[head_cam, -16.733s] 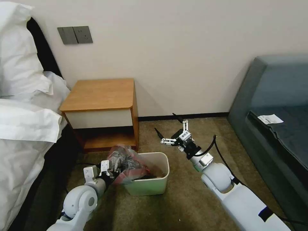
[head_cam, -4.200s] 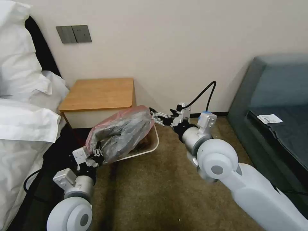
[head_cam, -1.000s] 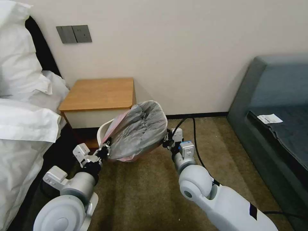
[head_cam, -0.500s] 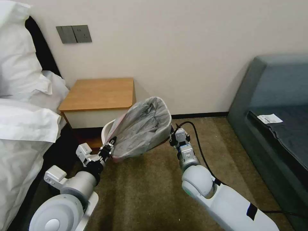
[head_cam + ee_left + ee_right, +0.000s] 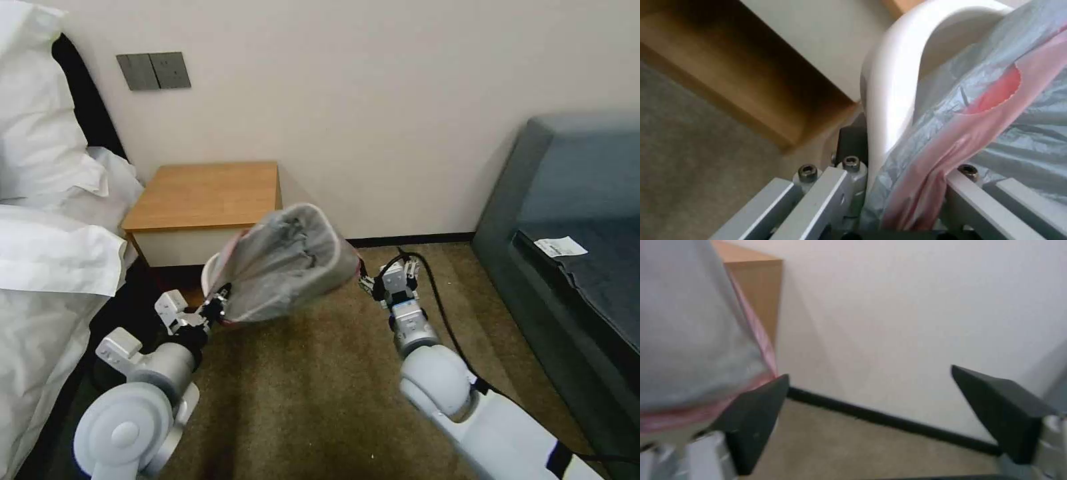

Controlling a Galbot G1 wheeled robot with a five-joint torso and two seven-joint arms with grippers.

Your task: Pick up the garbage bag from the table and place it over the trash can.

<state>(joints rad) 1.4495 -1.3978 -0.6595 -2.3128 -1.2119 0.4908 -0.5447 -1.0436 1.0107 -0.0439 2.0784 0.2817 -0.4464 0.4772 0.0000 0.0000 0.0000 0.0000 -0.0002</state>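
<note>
Trash can (image 5: 212, 270) held tilted off the carpet in front of the nightstand (image 5: 203, 195), garbage bag (image 5: 287, 260) stretched over it. Left gripper (image 5: 217, 303) at the can's near rim, fingers (image 5: 835, 190) clamped on rim and pink bag edge together. Right gripper (image 5: 373, 283) beside the can's far side, fingers (image 5: 756, 416) spread wide, holding nothing.

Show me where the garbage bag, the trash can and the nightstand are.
garbage bag (image 5: 287, 267), head view, grey side.
trash can (image 5: 889, 86), left wrist view, bare white rim.
nightstand (image 5: 200, 193), head view, wooden top.
</note>
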